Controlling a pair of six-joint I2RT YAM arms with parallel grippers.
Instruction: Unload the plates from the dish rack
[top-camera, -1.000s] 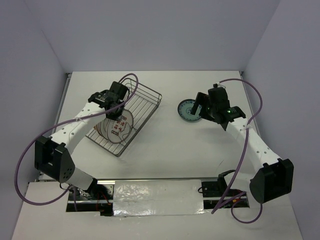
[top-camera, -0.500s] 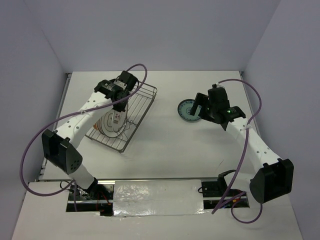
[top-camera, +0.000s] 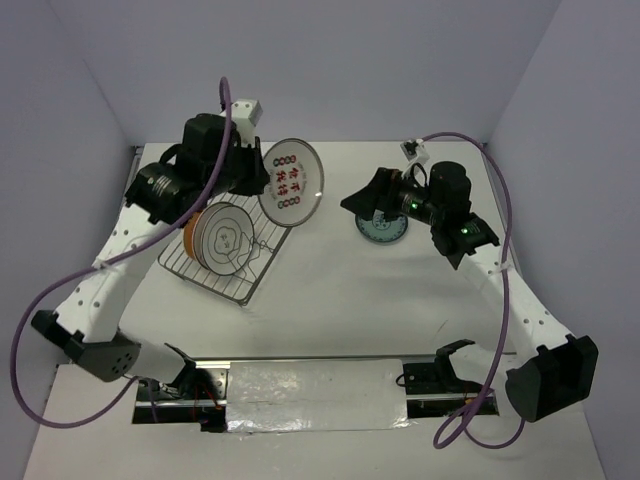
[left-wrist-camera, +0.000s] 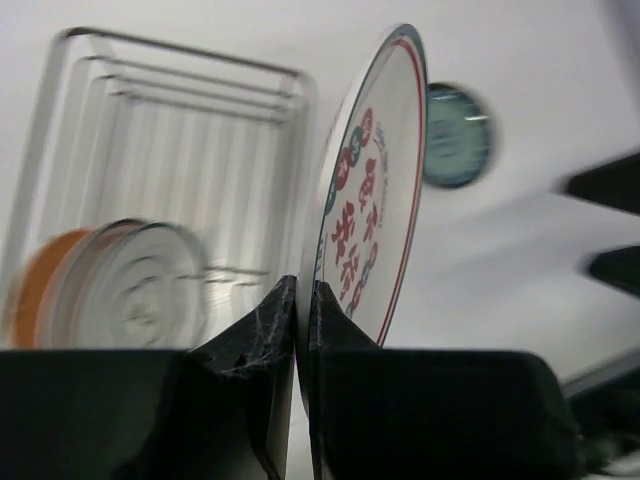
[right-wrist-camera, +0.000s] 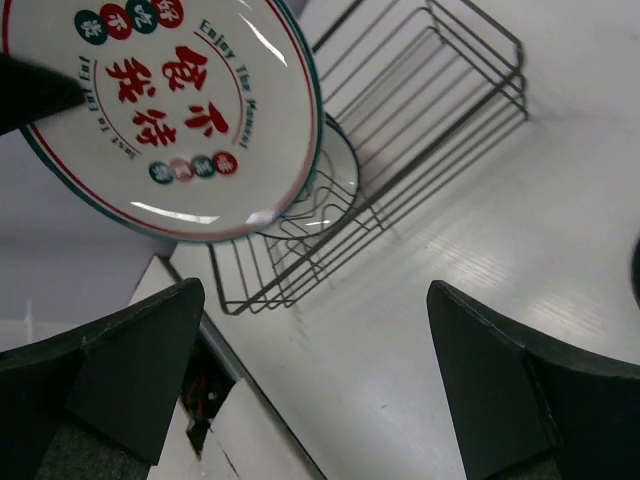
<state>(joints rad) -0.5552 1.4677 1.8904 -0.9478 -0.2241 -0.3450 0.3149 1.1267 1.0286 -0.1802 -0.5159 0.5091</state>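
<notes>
Left gripper (left-wrist-camera: 303, 292) pinches white plate (left-wrist-camera: 372, 190) (English lettering legible only from right wrist).

lab: white table (top-camera: 340, 300), blank walls (top-camera: 330, 60)

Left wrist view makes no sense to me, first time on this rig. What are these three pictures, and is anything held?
Two robot arms stand at the near edge of the table. The top picture looks down from above and behind them; the other two come from a camera on each wrist, so the dark shapes at the bottom are that arm's own fingers. The left gripper pinches the rim of a white plate with red lettering, held clear of the dish rack. At least two plates stand in the rack. A teal plate lies on the table. The right gripper is open and empty.
</notes>
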